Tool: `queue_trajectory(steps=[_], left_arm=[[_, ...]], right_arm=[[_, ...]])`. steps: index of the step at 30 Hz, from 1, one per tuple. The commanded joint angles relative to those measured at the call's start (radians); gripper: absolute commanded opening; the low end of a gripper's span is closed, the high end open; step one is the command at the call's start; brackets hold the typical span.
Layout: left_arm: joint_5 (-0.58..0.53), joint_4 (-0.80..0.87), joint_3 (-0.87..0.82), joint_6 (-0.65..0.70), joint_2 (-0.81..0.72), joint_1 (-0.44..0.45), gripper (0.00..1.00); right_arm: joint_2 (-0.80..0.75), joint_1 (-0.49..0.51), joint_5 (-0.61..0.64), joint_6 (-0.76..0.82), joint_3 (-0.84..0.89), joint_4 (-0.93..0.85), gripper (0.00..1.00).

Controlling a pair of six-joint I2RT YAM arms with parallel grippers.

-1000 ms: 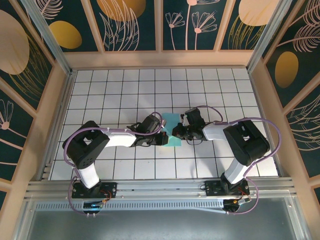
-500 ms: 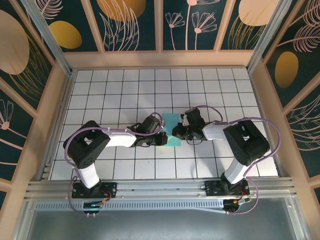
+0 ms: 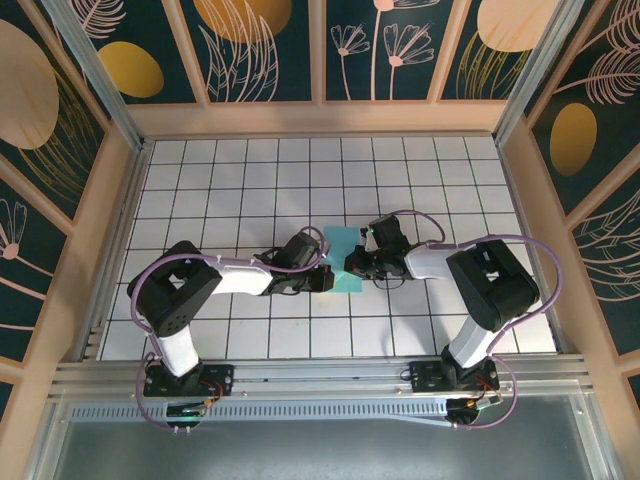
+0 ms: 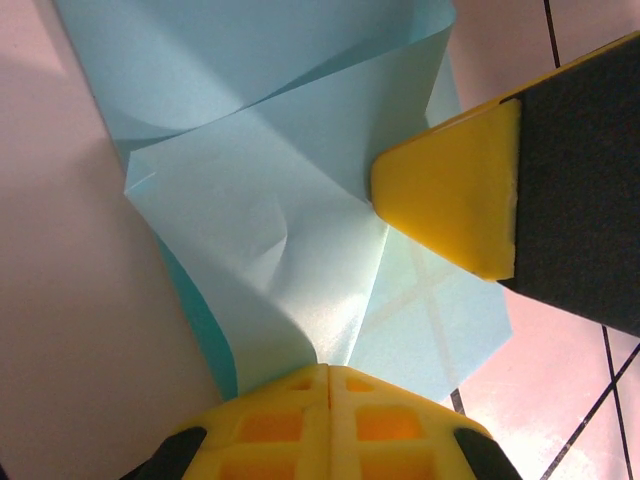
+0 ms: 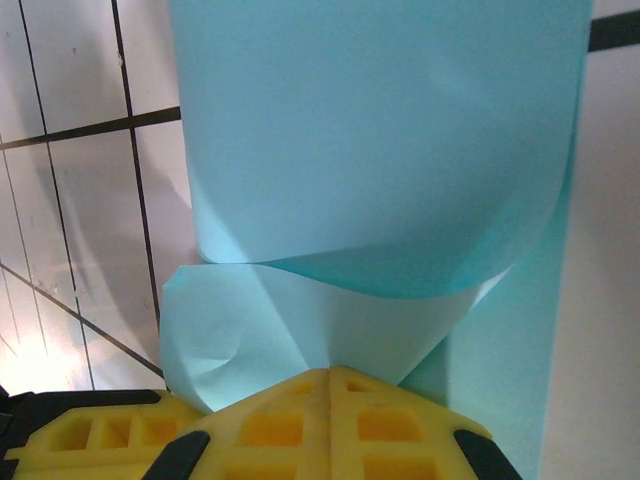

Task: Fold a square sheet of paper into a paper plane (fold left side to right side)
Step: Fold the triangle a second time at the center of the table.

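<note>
Your left claw (image 4: 328, 372) is clamped tight on the sheet of paper (image 4: 300, 200), and your right claw (image 5: 330, 376) pinches it too (its layers curl up, creased). The paper sits in the middle of the tiled table (image 3: 250, 180), between both claws.

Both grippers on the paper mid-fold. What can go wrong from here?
1. Left gripper and right gripper both pinch the sheet close together; diverging pulls may tear it.
2. The fold is a loose curl, uncreased; release may let it spring open.
3. Left wrist view shows a dent; crease may set crooked.
</note>
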State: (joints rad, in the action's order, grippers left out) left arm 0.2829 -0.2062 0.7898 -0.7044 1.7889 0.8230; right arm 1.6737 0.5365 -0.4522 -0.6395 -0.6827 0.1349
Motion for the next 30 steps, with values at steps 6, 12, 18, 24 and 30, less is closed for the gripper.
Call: queue_trajectory(steps=[6,12,18,24,30], left_arm=[[-0.042,0.010,-0.054,0.002,0.018,-0.001,0.00],[-0.045,0.014,-0.052,0.007,0.024,-0.001,0.00],[-0.047,0.021,-0.046,0.012,0.026,-0.002,0.00],[-0.050,0.023,-0.047,0.011,0.025,-0.002,0.00],[-0.049,0.025,-0.047,0.011,0.030,-0.002,0.00]], right_arm=[[-0.152,0.031,0.052,0.019,0.030,-0.013,0.00],[-0.174,0.097,0.094,-0.028,0.073,0.054,0.00],[-0.130,0.105,0.095,-0.040,0.057,0.066,0.00],[-0.088,0.111,0.083,-0.047,0.049,0.084,0.00],[-0.055,0.115,0.084,-0.050,0.042,0.089,0.00]])
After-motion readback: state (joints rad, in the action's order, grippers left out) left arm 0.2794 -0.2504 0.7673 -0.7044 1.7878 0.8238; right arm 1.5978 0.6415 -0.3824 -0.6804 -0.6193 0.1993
